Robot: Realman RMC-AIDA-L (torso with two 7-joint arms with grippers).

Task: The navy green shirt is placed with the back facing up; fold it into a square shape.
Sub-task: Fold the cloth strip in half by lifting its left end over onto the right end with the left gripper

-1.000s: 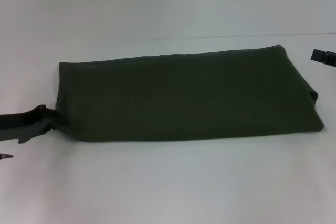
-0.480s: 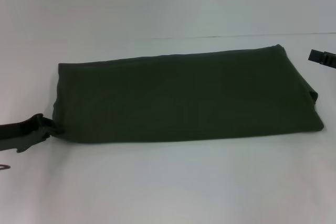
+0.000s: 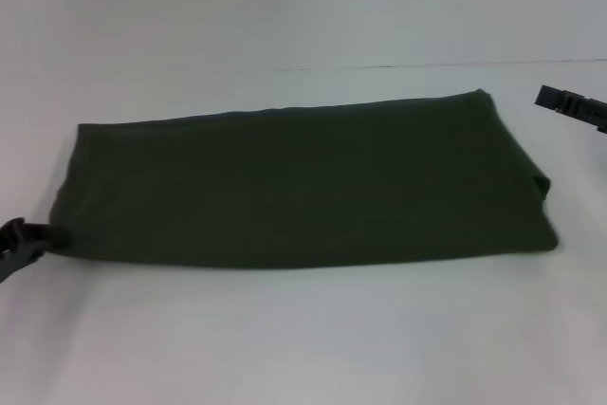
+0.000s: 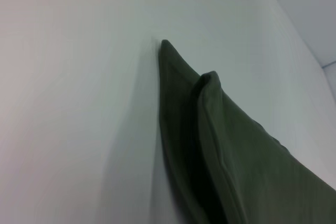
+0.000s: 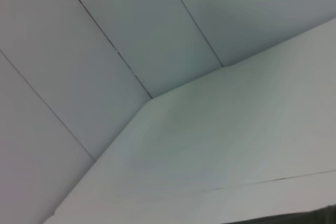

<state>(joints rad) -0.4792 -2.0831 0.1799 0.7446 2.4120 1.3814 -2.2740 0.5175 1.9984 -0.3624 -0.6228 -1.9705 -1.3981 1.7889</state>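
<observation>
On the white table (image 3: pixel 303 339), one folded navy green shirt (image 3: pixel 303 182), two grippers: left gripper (image 3: pixel 21 244), right gripper (image 3: pixel 569 106)

Looking like a lab/test cell: plain white tabletop (image 3: pixel 303 339) running up to a bare white panelled wall (image 5: pixel 105 30) with thin seam lines showing. No furnishings or decor showing, just a staged work surface.

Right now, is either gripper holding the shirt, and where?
The left gripper pinches the shirt at its near left corner. The right gripper hangs clear beyond the far right corner, holding nothing.
</observation>
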